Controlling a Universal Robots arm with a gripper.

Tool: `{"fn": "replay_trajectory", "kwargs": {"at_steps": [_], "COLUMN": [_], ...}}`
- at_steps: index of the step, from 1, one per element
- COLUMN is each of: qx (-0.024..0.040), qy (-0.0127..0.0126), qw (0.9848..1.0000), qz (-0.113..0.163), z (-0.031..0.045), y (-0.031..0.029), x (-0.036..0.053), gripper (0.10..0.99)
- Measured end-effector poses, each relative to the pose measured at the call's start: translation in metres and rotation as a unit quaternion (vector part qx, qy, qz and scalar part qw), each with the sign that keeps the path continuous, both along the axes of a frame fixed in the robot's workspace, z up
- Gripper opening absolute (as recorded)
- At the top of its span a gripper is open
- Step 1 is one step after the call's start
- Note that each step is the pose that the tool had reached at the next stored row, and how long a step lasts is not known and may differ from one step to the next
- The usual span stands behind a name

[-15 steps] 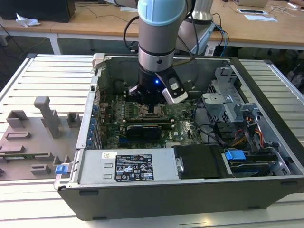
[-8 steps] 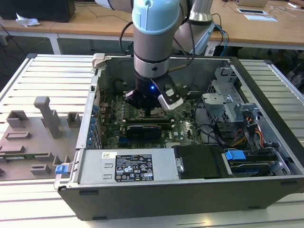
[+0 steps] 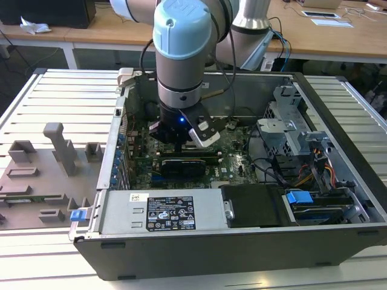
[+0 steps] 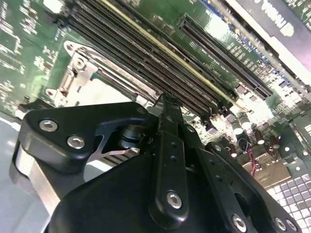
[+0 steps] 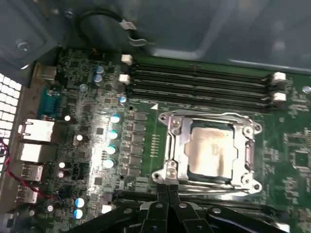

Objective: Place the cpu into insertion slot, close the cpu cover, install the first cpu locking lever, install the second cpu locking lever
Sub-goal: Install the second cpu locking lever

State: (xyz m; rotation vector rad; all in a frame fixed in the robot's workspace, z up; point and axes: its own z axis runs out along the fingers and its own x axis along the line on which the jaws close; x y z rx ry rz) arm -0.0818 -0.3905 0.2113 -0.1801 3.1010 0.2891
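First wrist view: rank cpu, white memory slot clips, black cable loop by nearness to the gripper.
In the first wrist view, from the gripper:
1. cpu, seated in the insertion slot, just beyond the fingertips.
2. white memory slot clips, past the socket at the slots' end.
3. black cable loop, farthest, on the case wall.

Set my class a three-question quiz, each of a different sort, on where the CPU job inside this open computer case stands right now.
1. True or false: the cpu already lies in the insertion slot.
2. Multiple choice: the cpu cover is A) raised upright, B) lying flat around the chip, C) resting outside the case.
3. Short answer: in the first wrist view, how do the fingertips of the gripper stand, and what do they hold?

Key:
1. True; its metal top shows through the frame.
2. B.
3. Pressed together at the socket's edge, with nothing between them.
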Motion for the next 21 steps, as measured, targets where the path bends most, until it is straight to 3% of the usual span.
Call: {"fn": "replay_trajectory", "kwargs": {"at_steps": [6, 11, 14, 16, 21], "qx": [0.0083, 0.0159, 0.0264, 0.0345, 0.0375], "qy": [0.0000, -0.0001, -0.0006, -0.0010, -0.0015], "qw": [0.9998, 0.9997, 0.9994, 0.9992, 0.9990], "qz": [0.018, 0.020, 0.021, 0.022, 0.023], "z": [-0.0084, -0.0128, -0.0136, -0.0132, -0.0022], "y": [0.0007, 0.0076, 0.0060, 0.0008, 0.0008], "x": [-0.0035, -0.0044, -0.0057, -0.0068, -0.0067], "gripper": [0.106, 0.106, 0.106, 0.106, 0.106]}}
